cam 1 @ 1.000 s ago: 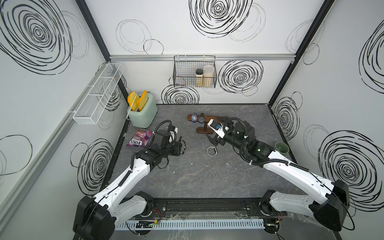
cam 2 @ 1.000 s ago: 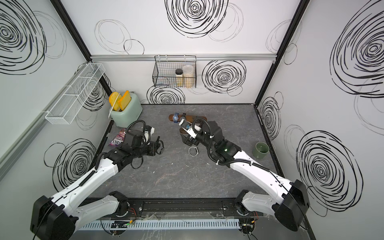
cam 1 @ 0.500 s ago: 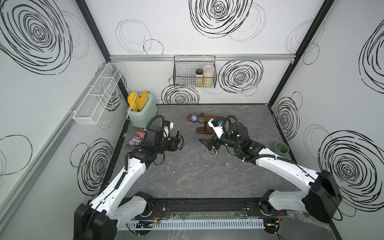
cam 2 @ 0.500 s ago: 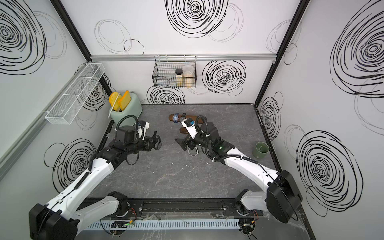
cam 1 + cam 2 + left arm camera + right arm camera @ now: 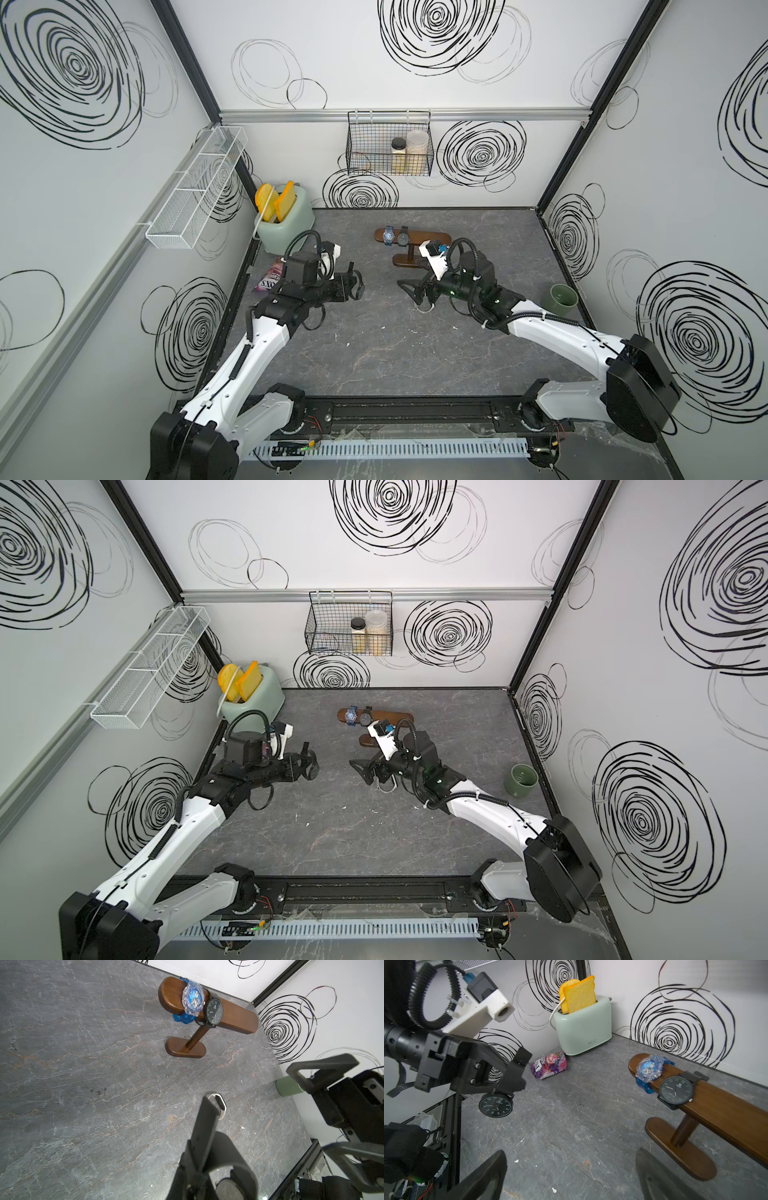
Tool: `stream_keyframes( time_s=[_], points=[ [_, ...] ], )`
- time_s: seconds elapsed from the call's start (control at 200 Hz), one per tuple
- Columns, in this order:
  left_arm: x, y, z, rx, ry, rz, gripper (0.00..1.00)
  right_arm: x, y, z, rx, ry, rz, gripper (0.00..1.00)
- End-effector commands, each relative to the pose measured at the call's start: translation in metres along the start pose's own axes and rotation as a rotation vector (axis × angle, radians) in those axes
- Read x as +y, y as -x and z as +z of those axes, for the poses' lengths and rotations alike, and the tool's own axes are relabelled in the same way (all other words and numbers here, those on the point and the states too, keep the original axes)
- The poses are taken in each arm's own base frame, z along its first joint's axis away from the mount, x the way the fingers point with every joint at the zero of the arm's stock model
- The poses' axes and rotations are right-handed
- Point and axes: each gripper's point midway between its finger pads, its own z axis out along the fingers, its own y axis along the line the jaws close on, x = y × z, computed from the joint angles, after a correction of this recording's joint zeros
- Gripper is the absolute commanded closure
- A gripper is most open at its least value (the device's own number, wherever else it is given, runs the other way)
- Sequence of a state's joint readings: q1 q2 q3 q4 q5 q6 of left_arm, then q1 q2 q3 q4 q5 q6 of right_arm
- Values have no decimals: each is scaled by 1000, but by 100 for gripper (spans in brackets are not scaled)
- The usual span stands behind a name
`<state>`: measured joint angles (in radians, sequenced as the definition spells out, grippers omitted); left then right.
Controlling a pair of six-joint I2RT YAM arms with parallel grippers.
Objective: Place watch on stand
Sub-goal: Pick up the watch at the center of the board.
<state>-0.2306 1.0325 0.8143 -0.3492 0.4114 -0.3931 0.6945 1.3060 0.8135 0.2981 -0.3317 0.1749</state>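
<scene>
Stand (image 5: 428, 239) sits nr the back wall, upright on its oval foot. 2 watches wrap its long bar, side by side & close. Blue watch (image 5: 192, 1000) is nr one round end. Second black watch (image 5: 214, 1011) is next to it, about over the post. The rest of the bar is bare.

Left hand (image 5: 355, 284) is shut tight on black watch (image 5: 495, 1105), pinching it by the strap. The round dark face hangs just under the fingers, up off the surface (image 5: 374, 353). In the left wrist view the strap makes a big loop close to the cam. Hand & watch are well apart from the stand, out to its left in both top views.

Right hand (image 5: 415, 293) is open wide, w/ nothing btw its fingers. It hangs well above the surface, in front of the stand's foot. White band (image 5: 218, 1105) lies on the surface below that hand. In both top views the hand hides part of it.

Mint toaster (image 5: 286, 224) w/ 2 yellow toast slices stands in the back left corner. Purple snack bag (image 5: 549, 1065) lies just beside it. Green cup (image 5: 561, 297) sits by the right wall.
</scene>
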Motion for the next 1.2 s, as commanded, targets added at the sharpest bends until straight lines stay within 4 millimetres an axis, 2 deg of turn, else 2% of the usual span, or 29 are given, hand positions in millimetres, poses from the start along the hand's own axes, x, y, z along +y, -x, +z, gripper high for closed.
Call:
stream_keyframes(
  time_s=[0.0,0.265,0.735,0.905,1.196],
  points=[
    [-4,8,-4,-38,-27,14,100,-12,9,4,6,-43,68,2],
    [-2,17,-1,-75,-31,-7,100,-11,-3,3,4,-35,86,2],
    [3,15,13,-44,-53,-3,100,-7,-21,-6,40,-23,116,2],
    [3,14,15,-46,-62,-1,100,2,-28,-6,45,-20,115,2],
    [10,4,14,-40,-53,25,100,13,-27,-8,52,-30,110,2]
  ],
)
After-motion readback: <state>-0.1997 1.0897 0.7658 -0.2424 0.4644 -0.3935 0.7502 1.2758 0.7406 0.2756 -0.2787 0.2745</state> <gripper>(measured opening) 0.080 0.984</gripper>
